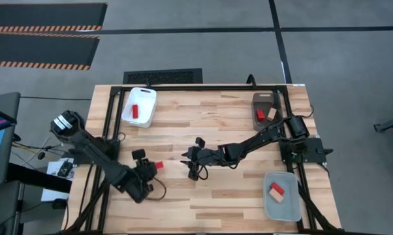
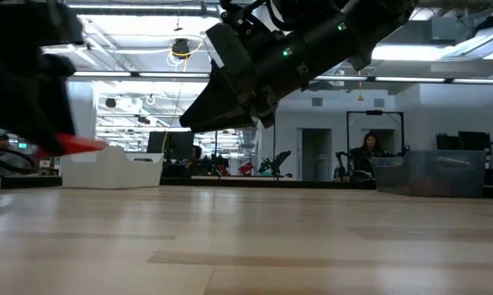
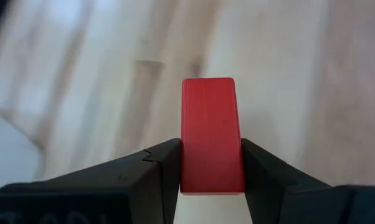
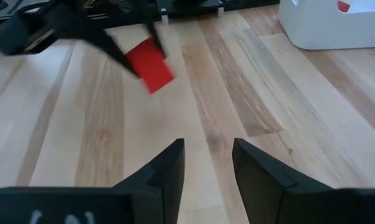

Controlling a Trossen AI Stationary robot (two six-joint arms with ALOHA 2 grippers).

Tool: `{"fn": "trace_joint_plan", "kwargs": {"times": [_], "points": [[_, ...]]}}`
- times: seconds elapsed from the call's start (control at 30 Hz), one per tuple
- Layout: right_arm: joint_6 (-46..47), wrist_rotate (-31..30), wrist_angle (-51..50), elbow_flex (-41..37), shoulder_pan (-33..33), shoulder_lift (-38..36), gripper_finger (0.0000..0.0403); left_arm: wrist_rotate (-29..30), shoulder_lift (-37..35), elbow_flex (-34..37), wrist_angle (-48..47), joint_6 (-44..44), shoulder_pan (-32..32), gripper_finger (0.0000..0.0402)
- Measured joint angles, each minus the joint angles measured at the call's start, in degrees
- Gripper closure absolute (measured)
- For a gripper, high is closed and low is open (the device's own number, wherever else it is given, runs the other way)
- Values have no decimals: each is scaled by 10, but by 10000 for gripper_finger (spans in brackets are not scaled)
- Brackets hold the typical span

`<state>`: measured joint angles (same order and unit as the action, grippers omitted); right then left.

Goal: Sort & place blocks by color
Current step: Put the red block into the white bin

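My left gripper [image 1: 153,167] is left of the table's middle and shut on a bright red block [image 3: 210,124], which also shows in the high view [image 1: 159,165] and the low view [image 2: 81,145]. My right gripper [image 1: 190,163] is open, raised above the middle of the table [image 4: 206,163] and a short way right of that block [image 4: 150,65]. It touches nothing. Another red block [image 1: 136,110] lies in the white tray [image 1: 146,94]. A red and a pale wood block [image 1: 271,114] rest in the brown tray; another such pair [image 1: 276,190] rests in the clear tray. My left gripper pinches the red block between its two fingers [image 3: 159,165], which press on its two long side faces near the end closer to the wrist [image 3: 211,177]. The fingers come from the table's left. The rest of the block sticks out past the fingertips, lifted clear of the table.
The white tray stands at the far left, the brown tray [image 1: 264,99] at the far right and the clear tray [image 1: 284,209] at the near right. Bare wood lies between them [image 1: 229,196]. The two arms are close together at the middle.
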<state>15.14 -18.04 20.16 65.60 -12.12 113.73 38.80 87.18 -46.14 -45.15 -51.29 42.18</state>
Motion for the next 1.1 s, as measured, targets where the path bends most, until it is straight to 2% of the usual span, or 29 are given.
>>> {"fn": "trace_joint_plan", "kwargs": {"times": [0.17, 0.4, 0.57, 0.7, 0.83, 1.0, 1.1], "points": [[0, -1, -4, 0, 0, 0, 250, 12, -60, 13, -16, 66, -65, 287], [0, -1, -8, 0, 0, 0, 258, 57, -185, 25, -20, 177, -183, 286], [-1, -1, -10, 0, 0, 0, 263, 88, -280, 25, -19, 242, -294, 285], [-2, -1, -10, 0, 0, 0, 267, 112, -325, 25, 9, 295, -410, 285], [-1, -1, -11, 0, 3, 0, 270, 89, -329, 25, 56, 358, -533, 285], [-1, -1, -20, 0, 2, 0, 270, -16, -298, 25, 81, 416, -663, 285], [-1, -1, -29, 0, 2, 0, 271, -47, -273, 25, 83, 431, -720, 285]]}}
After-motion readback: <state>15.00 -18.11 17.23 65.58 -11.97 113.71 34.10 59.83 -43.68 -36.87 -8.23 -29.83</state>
